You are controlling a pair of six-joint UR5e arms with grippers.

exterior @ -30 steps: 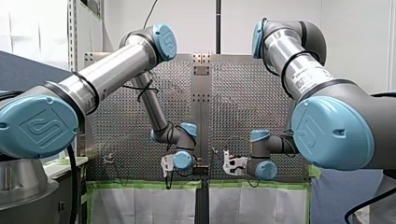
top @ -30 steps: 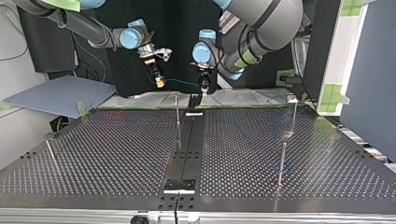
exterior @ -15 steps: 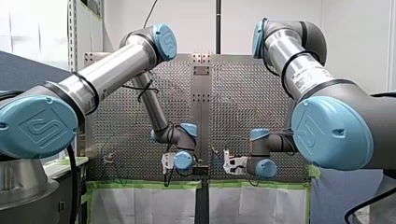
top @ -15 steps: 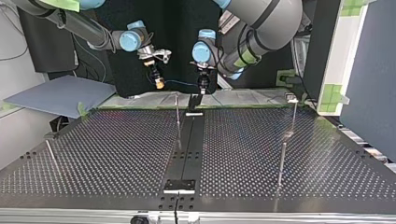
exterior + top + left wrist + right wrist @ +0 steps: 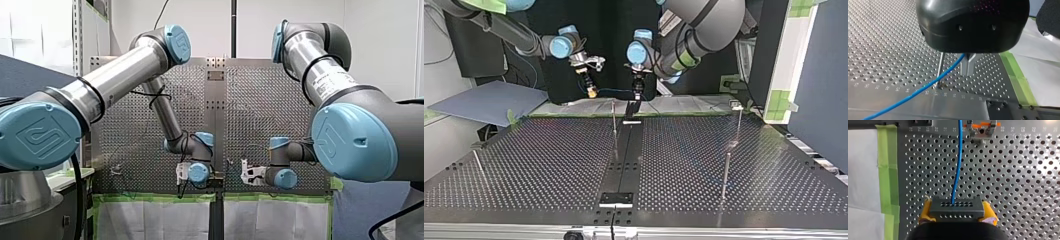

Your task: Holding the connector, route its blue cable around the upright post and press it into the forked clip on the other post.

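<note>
Hidden or unclear: in the front view both wrists cover their own grippers. In the left wrist view the black housing covers the roots of the left gripper (image 5: 968, 71), so the actual contact with the blue cable (image 5: 923, 88) cannot be seen. In the top view the cable is only a faint line against the dark backdrop, and it cannot be made out there which post carries the forked clip. A small metal fixture with an orange piece (image 5: 980, 127) is cut off at the edge of the right wrist view.

Pose: both arms reach to the desk's (image 5: 549, 165) taped edge, with the grippers pointing down above it. The right gripper (image 5: 956, 213) has its yellow pads (image 5: 926, 211) clamped on the two ends of the dark connector (image 5: 955, 206). The cable leaves the middle of the connector and runs ahead over the perforated plate, well away from the green tape (image 5: 888, 170). The left gripper's metal fingers (image 5: 965, 65) meet at the tips, and the cable enters at their root — apparently held there. It then slants away past the thin upright post (image 5: 940, 65), just beside it; I cannot tell whether they touch.

Change: in the top view, both wrists have shifted slightly toward the view's left compared with a second ago — the connector also sits a little lower.
</note>
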